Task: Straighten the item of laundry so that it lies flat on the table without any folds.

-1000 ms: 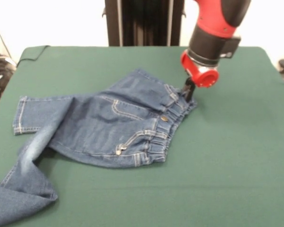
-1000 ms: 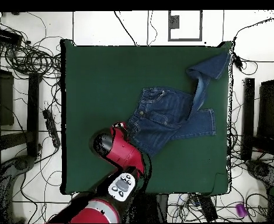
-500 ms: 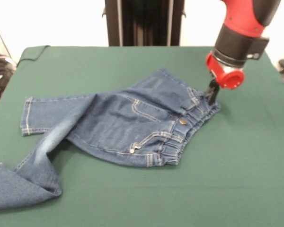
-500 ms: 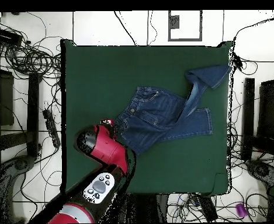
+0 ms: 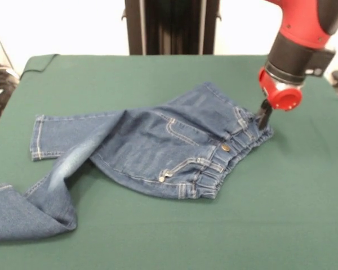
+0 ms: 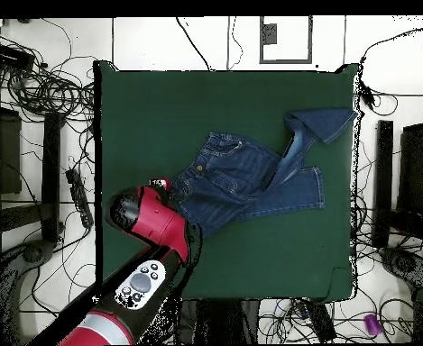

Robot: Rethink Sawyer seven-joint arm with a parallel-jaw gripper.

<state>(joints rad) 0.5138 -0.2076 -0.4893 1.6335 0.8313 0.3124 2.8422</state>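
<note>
1. Gripper (image 5: 264, 119): clamped on the waistband corner of the jeans (image 5: 174, 149); it has carried that corner further toward the table's (image 5: 158, 76) side edge over the last second.
2. Jeans: mid-table, dragged along; the seat is smoother.
3. Legs: one lies flat, the other stays twisted and folded near the table corner. Task unfinished.

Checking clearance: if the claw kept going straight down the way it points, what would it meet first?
The jeans' waistband corner, which the claw already seems to touch; under that lies the table.
</note>
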